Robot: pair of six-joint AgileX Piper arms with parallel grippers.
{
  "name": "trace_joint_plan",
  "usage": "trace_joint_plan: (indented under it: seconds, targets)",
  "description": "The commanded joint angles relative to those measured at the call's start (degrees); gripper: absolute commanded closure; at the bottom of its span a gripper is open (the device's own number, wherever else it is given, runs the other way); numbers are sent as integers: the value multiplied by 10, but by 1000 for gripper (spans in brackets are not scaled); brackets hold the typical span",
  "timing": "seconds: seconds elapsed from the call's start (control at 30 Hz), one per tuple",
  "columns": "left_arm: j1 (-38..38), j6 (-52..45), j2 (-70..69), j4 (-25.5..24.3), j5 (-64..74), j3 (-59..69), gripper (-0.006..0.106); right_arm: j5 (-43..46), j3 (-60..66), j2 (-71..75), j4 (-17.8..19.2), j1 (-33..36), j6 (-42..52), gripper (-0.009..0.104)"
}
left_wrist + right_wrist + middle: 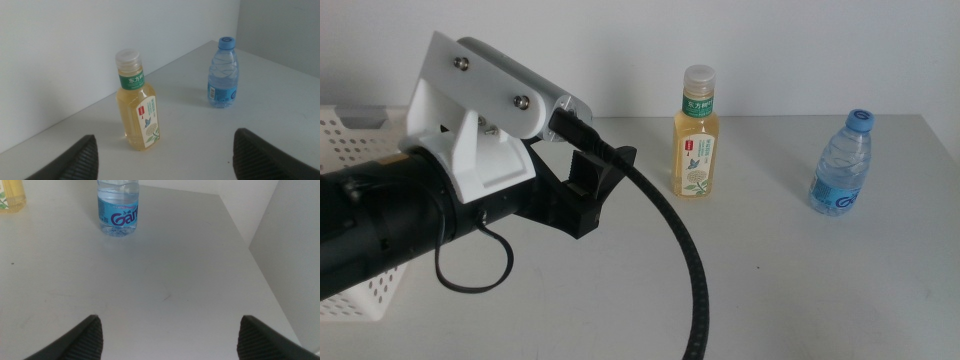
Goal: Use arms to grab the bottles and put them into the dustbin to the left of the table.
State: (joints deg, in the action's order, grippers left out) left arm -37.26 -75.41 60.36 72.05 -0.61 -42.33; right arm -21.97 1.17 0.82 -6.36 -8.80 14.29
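A yellow tea bottle (696,135) with a white cap stands upright near the table's back edge. To its right stands a clear water bottle (842,165) with a blue cap. My left gripper (594,190) hovers left of the tea bottle, apart from it. In the left wrist view its jaws are spread wide, nothing lies between them at the left gripper (165,162), and both the tea bottle (140,112) and the water bottle (222,75) stand ahead. My right gripper (167,342) is open and empty, well short of the water bottle (117,210). The right arm is outside the middle view.
The white perforated dustbin (355,130) sits at the left, partly hidden behind my left arm. The pale table (790,290) ends at a white wall behind the bottles. A ribbed black cable (685,260) arcs from the left wrist down to the front edge.
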Motion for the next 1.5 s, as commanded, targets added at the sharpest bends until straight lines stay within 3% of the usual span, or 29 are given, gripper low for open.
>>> trace_joint_plan:
  seconds: [0.0, 0.07, 0.17, 0.27, 0.33, 0.37, 0.9, 1.3, 1.47]
  targets:
    - [-4, 105, -10, -76, -3, -17, 10, 37, -1, 12, 3, -2, 5, 1]
    - [-4, 261, -8, -218, -1, -18, 10, 37, -1, 12, 3, -2, 5, 1]
    - [-4, 525, -6, -483, -1, -18, 10, 37, -1, 12, 3, -2, 5, 1]
    - [-4, 754, -6, -699, 6, -18, 10, 37, -1, 12, 3, -2, 5, 1]
    - [-4, 854, -5, -782, 6, -18, 10, 37, -1, 12, 3, -2, 5, 1]
    - [-4, 885, -4, -800, 6, -18, 10, 37, -1, 12, 3, -2, 5, 1]
    - [-3, 892, 63, -799, -3, -18, 10, 37, -1, 12, 3, -2, 5, 1]
    - [-3, 907, 211, -793, -194, -18, 10, 37, -1, 12, 3, -2, 5, 1]
    - [-2, 905, 249, -764, -226, -34, 9, 37, -1, 12, 3, -2, 5, 1]
